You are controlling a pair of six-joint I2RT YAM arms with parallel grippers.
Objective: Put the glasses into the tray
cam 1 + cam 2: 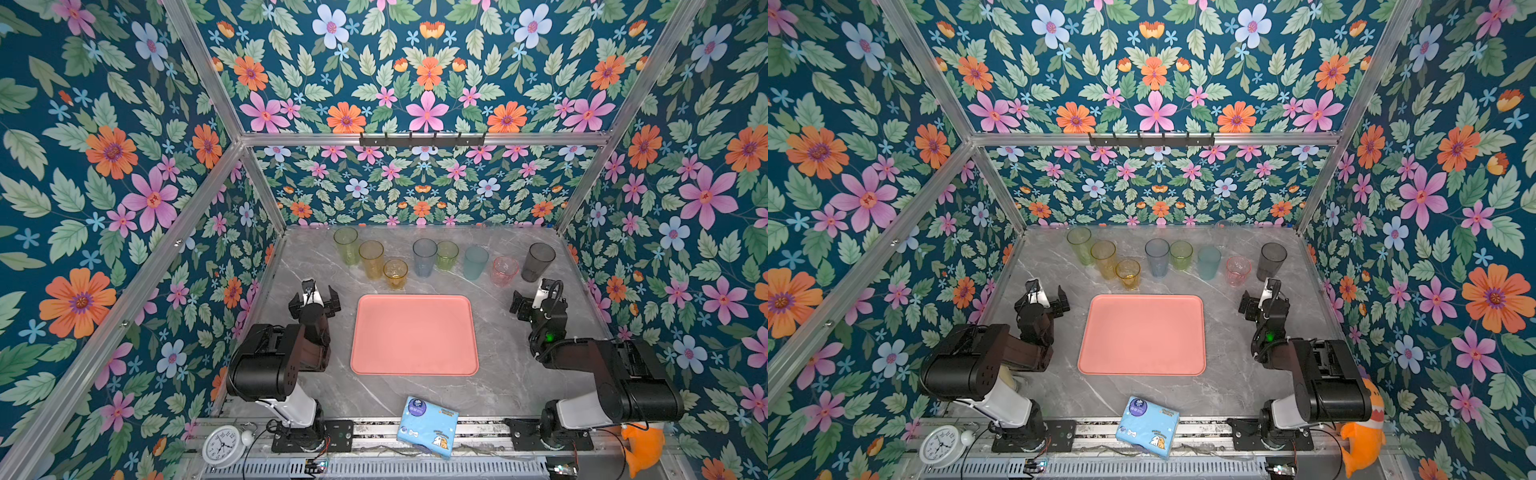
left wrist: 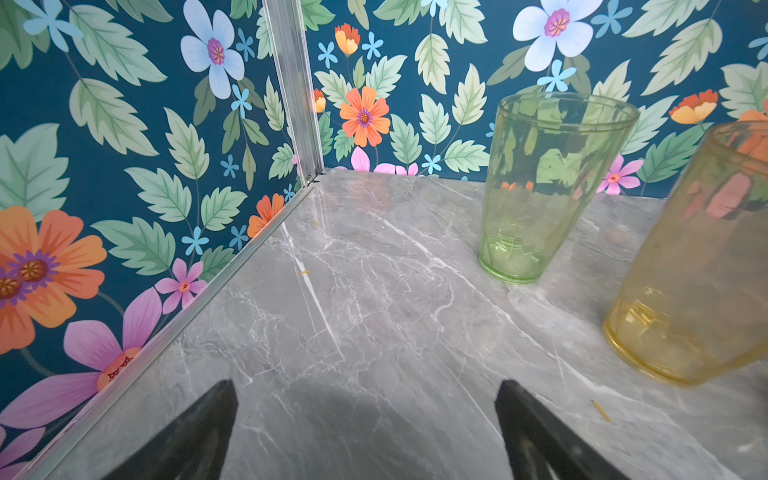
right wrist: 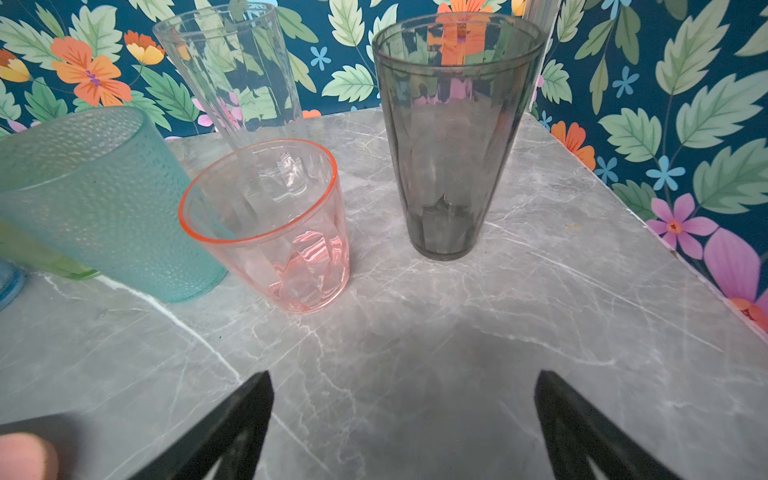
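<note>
The salmon-pink tray lies empty at mid-table. Behind it stand the glasses in a loose row: yellow-green, tall amber, short amber, blue-grey, green, teal, pink and dark grey. A clear glass stands behind the pink one. My left gripper hangs open left of the tray, short of the yellow-green glass, with only bare table between its fingers. My right gripper is open and empty, facing the dark grey glass.
A light-blue tissue packet lies at the table's front edge. A white clock and an orange plush toy sit by the arm bases. Floral walls with aluminium posts close in the left, right and back sides.
</note>
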